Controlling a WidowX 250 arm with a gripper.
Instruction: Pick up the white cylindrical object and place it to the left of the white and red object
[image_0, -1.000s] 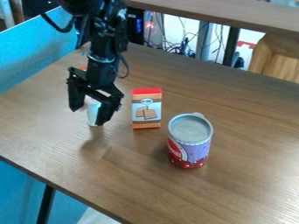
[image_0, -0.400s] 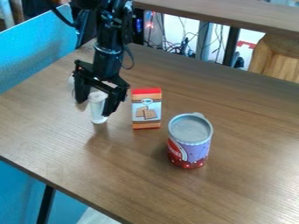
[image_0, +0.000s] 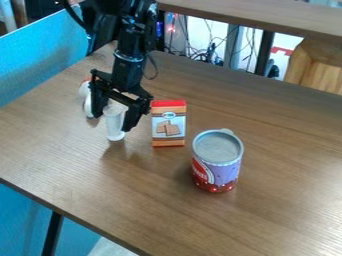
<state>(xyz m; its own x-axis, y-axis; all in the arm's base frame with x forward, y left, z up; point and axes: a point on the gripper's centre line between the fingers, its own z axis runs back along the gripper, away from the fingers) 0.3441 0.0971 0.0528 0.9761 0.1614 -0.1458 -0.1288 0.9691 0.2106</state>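
While my pincer (image_0: 112, 123) hangs low over the left part of the table (image_0: 267, 195), its two jaws stand apart, one on each side of a slim white cylinder (image_0: 115, 125). Farthest to the left along the work surface, short of a blue panel (image_0: 40, 60) that borders the table, I see a rounded white object (image_0: 87, 104) with a bit of orange at its top. It sits just behind my jaw on the left in the view and is partly hidden by it, so I cannot tell its full shape.

Next comes the white cylinder, upright between my jaws, its wider lower end showing below them. I cannot tell whether either jaw touches it. Just to the right of my pincer stands a small upright box (image_0: 168, 125), red on top, with biscuits pictured on its front and orange bands above and below them. Farther right and nearer the camera, apart from the box, is a round container (image_0: 217, 162) with a grey top, its side purple and red. Behind the table's far edge I see tangled cables (image_0: 208, 52), and at the far right, a light wooden piece of furniture (image_0: 320, 67).
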